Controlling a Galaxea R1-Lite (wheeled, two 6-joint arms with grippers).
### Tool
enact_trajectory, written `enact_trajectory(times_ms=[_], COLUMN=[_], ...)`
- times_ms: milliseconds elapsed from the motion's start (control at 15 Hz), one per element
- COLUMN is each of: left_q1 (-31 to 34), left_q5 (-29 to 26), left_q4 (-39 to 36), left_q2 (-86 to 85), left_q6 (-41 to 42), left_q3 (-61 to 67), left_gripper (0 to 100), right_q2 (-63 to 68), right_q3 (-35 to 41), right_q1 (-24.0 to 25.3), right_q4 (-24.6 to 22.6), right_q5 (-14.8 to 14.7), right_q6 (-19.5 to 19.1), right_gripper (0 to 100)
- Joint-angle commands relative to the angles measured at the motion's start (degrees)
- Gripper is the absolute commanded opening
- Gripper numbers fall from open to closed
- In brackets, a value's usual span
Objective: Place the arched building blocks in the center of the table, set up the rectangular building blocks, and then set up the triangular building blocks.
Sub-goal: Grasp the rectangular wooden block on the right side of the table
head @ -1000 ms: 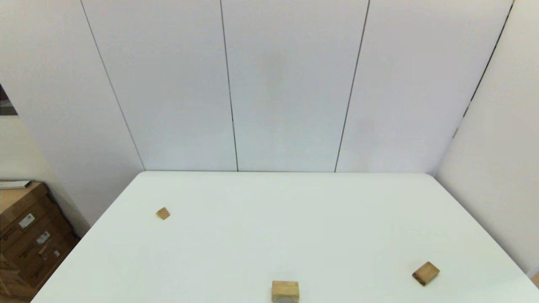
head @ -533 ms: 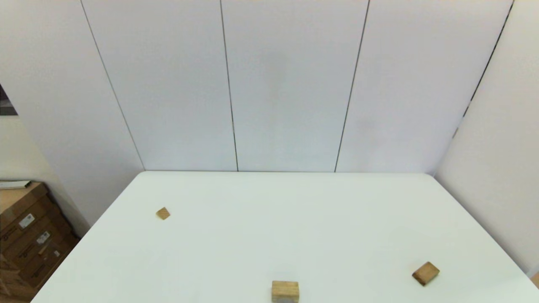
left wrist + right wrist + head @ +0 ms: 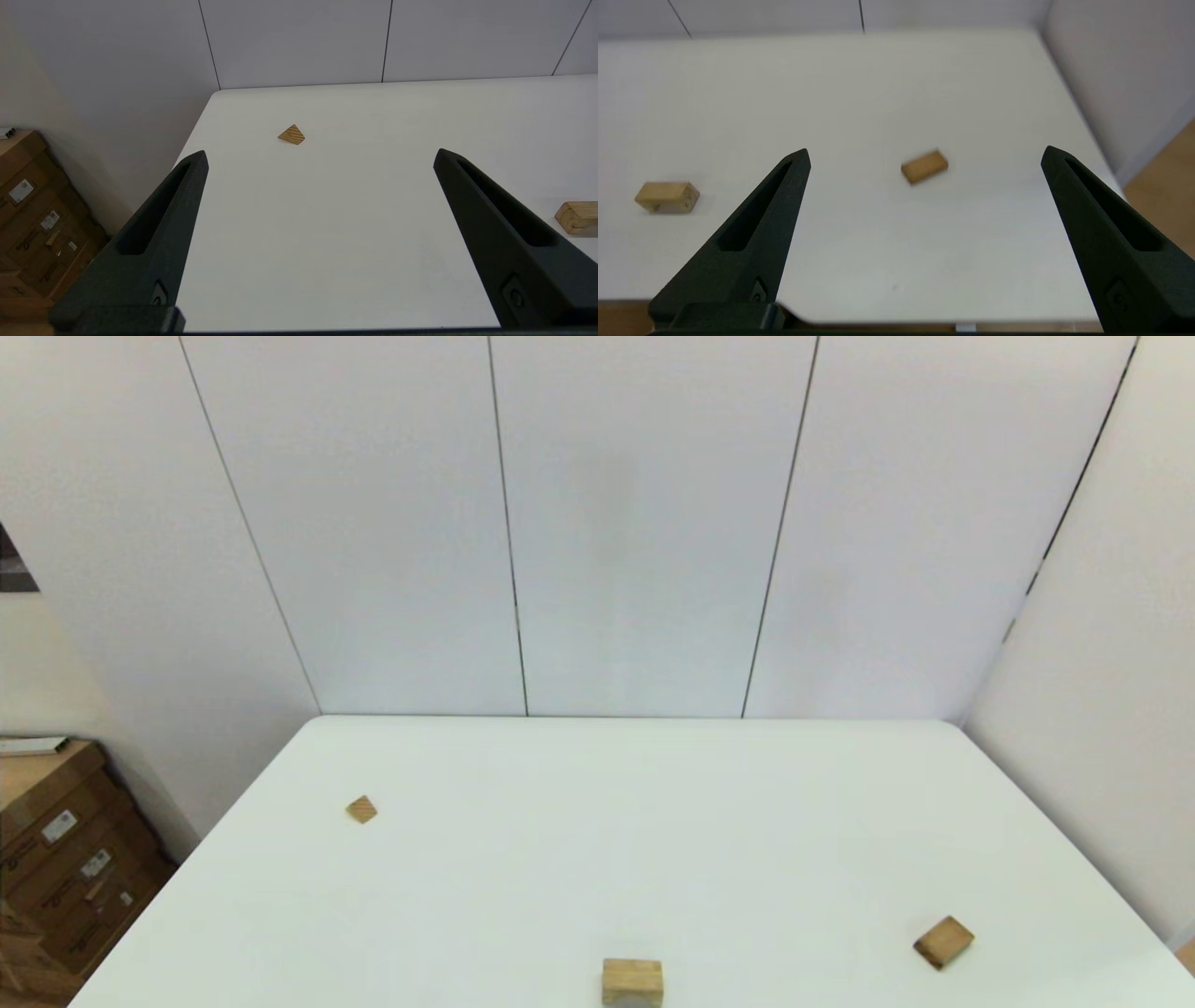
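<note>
Step one not yet begun. Arched block (image 3: 632, 982) at near counter (image 3: 597, 821) edge, rectangular slab (image 3: 944, 942) near right, triangular wedge (image 3: 361, 809) far left. Left end effector (image 3: 319, 158) and right end effector (image 3: 924, 156) released, empty, off near edge. I judge next: right reaches arched block, carries to centre.

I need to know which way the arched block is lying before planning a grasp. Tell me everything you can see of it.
The arched block is a thick, oblong piece of pale tan wood with faint grain. It rests on the white table at the near edge, about midway across, with its curved hollow facing down, visible in the right wrist view. Nothing else touches it; both other blocks lie well apart from it.
</note>
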Motion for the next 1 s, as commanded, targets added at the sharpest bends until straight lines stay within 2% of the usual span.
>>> enact_trajectory(times_ms=[67, 267, 333, 533, 800, 933, 1000], left_q1=[0.0, 0.0, 0.0, 0.0, 0.0, 0.0, 0.0], left_q5=[0.0, 0.0, 0.0, 0.0, 0.0, 0.0, 0.0], left_q4=[0.0, 0.0, 0.0, 0.0, 0.0, 0.0, 0.0], left_q2=[0.1, 0.1, 0.1, 0.1, 0.1, 0.1, 0.1], left_q6=[-0.6, -0.6, -0.6, -0.6, -0.6, -0.6, -0.6], left_q3=[0.0, 0.0, 0.0, 0.0, 0.0, 0.0, 0.0], left_gripper=[100, 100, 100, 100, 100, 100, 100], right_q2=[68.1, 81.9, 83.9, 90.1, 93.6, 94.3, 94.8], right_q3=[-22.2, -28.7, -30.3, -37.1, -41.3, -42.6, -42.9], right_q1=[-1.8, 0.2, 0.9, 3.4, 7.0, 7.6, 7.5], right_q4=[3.8, 4.4, 5.1, 12.3, 14.4, 18.6, 19.1], right_q5=[-3.8, -3.6, -3.6, -3.7, -3.7, -3.6, -3.6], right_q6=[5.2, 6.1, 7.9, 17.2, 28.3, 31.8, 34.4], right_gripper=[100, 100, 100, 100, 100, 100, 100])
